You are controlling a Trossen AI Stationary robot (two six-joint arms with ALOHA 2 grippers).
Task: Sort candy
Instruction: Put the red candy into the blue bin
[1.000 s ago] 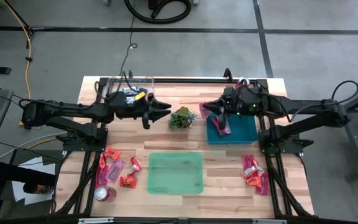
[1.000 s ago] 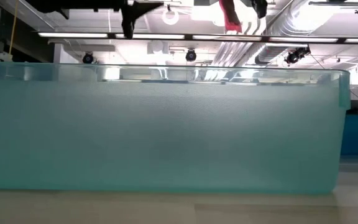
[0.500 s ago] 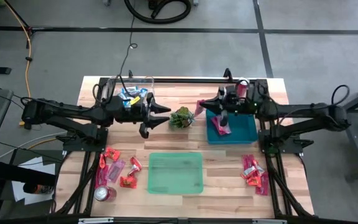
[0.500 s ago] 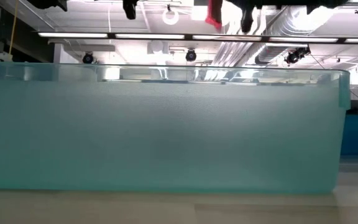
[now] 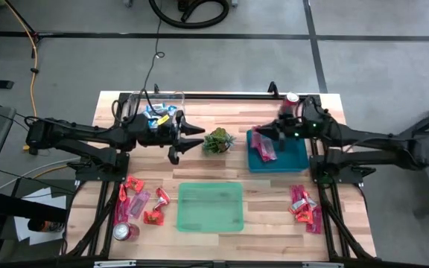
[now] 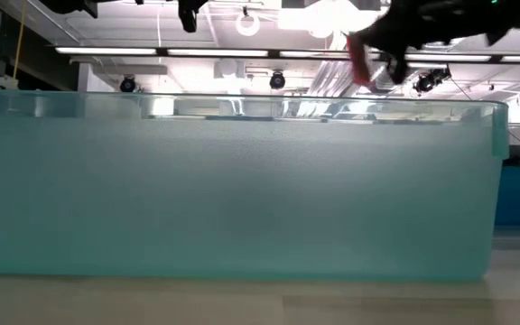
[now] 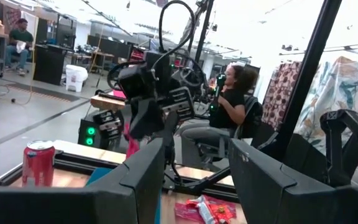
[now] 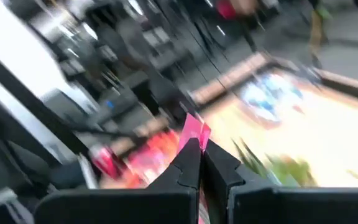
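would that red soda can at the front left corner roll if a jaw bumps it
Probably not. The soda can seems to stand upright beside loose candy, so a nudge would more likely tip or slide it. It likely stays stiff, though whether it is full cannot be told.

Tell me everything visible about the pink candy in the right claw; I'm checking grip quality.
The pink candy is a thin, flat, shiny magenta wrapper, pinched at one end between the shut fingers of the right claw, the rest sticking out past the fingertips. From above it hangs over the blue tray, clear of the candy already lying there. Nothing but the claw touches it. No print is readable.
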